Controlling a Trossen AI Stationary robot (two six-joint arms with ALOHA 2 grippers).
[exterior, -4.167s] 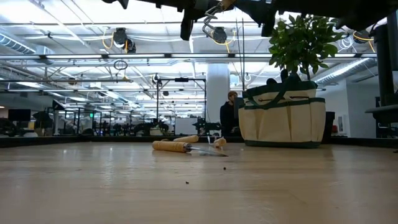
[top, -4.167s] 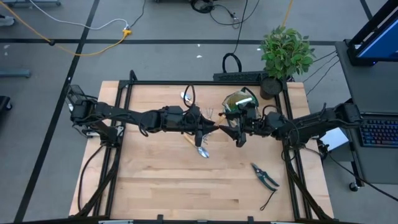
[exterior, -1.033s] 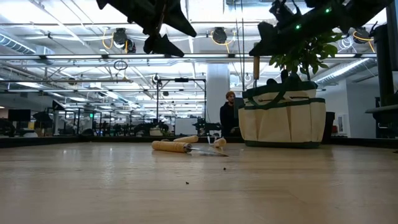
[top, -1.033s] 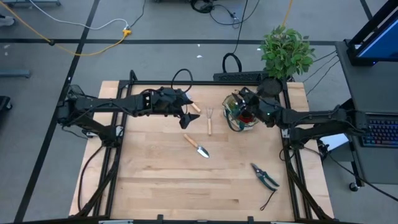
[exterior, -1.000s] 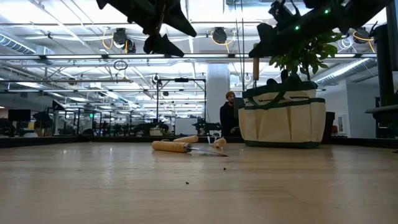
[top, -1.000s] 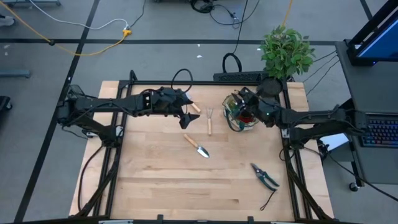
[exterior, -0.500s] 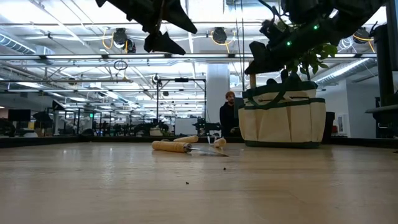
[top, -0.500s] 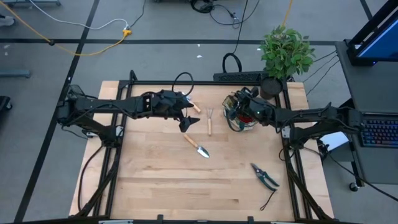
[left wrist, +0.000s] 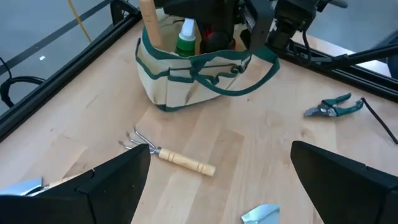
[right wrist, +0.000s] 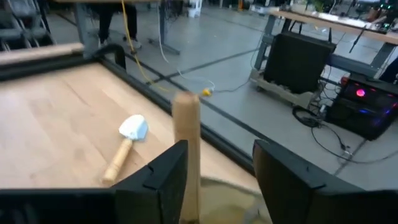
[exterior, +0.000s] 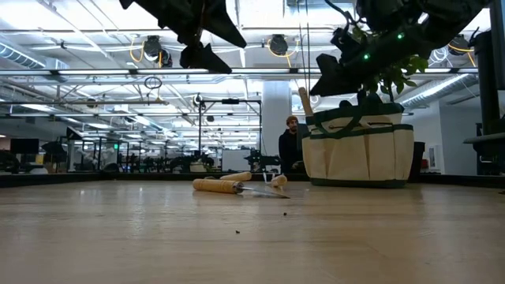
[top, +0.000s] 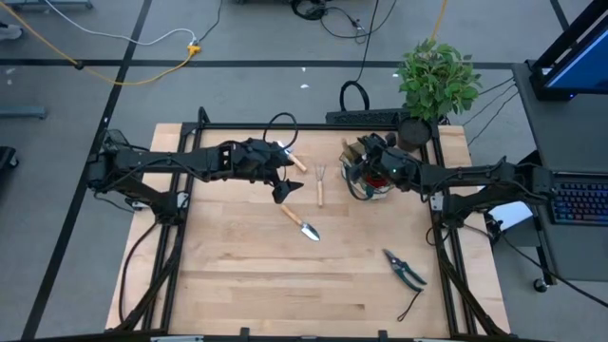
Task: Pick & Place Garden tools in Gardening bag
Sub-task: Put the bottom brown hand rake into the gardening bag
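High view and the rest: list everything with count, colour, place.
bag: one, beige and green, back right.
handle: one, wooden, standing in the bag.
bottle: one, green, in the bag.
rake: one, wooden-handled, left of the bag.
trowels: two, wooden-handled, one in the middle, one at the back.
shears: one, green-handled, front right.
plant: one, green, past the back right corner.
person: one, dark clothes, in the room behind.
left end effector: one, dark, open, left of the rake.
right end effector: one, dark, open, over the bag.
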